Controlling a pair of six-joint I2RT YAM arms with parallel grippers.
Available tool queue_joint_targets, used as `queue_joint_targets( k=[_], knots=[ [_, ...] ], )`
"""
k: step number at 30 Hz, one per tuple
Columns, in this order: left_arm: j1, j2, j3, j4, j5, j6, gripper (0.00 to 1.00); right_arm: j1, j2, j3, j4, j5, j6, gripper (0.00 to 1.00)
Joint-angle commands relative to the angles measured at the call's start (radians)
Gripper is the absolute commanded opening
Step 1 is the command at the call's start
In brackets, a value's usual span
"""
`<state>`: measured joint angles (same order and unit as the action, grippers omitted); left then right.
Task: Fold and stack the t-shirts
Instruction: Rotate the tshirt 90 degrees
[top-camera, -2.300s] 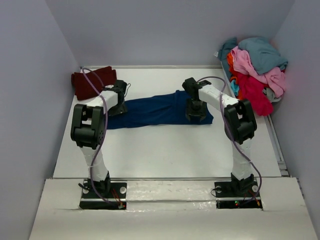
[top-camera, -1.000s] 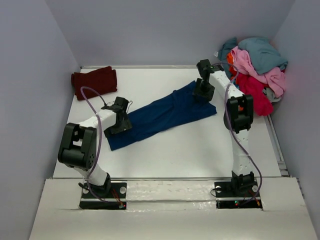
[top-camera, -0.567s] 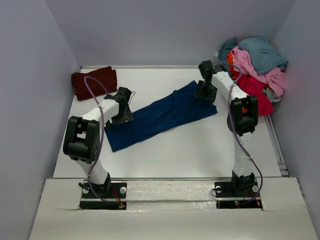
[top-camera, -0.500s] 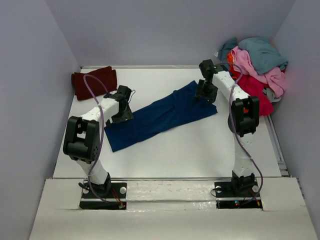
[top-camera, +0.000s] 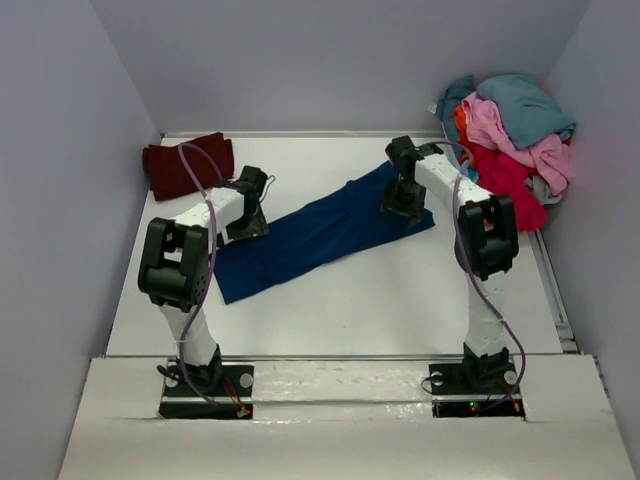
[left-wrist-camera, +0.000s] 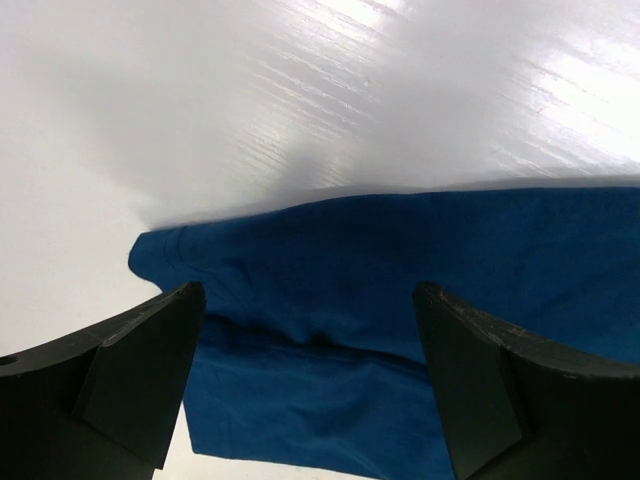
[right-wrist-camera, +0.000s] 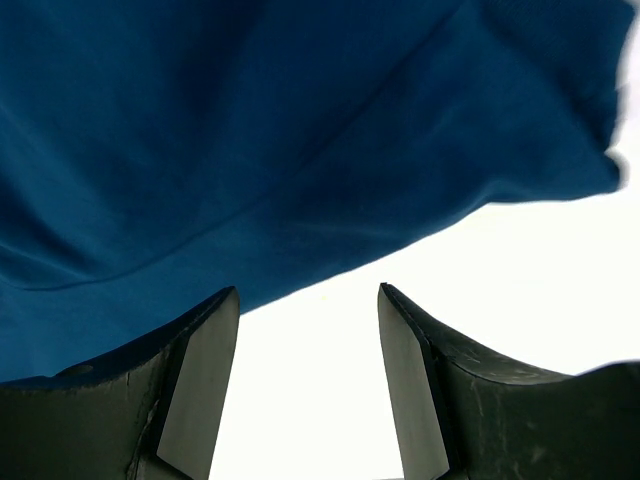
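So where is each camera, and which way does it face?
Top external: above, behind the bases, facing down on the table; both arms show.
Left wrist: on the left arm, facing the blue t-shirt; open left claw shows.
Right wrist: on the right arm, facing that t-shirt; open right claw shows.
Shared: all see the t-shirt.

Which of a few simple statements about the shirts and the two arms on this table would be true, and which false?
1. The blue shirt lies stretched out slantwise on the table. True.
2. The dark red shirt sits on top of the blue one. False: it lies apart from it, at the far left corner.
3. The left arm's jaws stand open, gripping nothing. True.
4. The right arm's jaws are clamped on a pink shirt. False: they are open over the blue shirt's far end, and the pink shirt lies in the heap of shirts at the far right.
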<state>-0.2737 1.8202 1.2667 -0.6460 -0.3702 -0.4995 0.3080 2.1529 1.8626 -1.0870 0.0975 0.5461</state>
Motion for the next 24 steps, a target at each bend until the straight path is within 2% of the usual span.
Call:
queue_joint_targets(
  k=[1,7,13,24],
  knots=[
    [-0.002,0.023,0.046,-0.003,0.000,0.044,0.99,0.014,-0.053,-0.068,0.059,-0.025,0.025,0.63],
    [-0.002,0.079,0.056,0.003,0.028,0.049,0.99,0.014,-0.027,-0.103,0.093,-0.012,0.029,0.63],
    [-0.002,0.105,0.002,0.019,0.091,0.045,0.99,0.014,0.028,-0.123,0.110,-0.018,0.035,0.64],
    [-0.002,0.051,-0.119,0.051,0.168,0.041,0.99,-0.020,0.094,-0.082,0.105,-0.070,0.054,0.64]
  ],
)
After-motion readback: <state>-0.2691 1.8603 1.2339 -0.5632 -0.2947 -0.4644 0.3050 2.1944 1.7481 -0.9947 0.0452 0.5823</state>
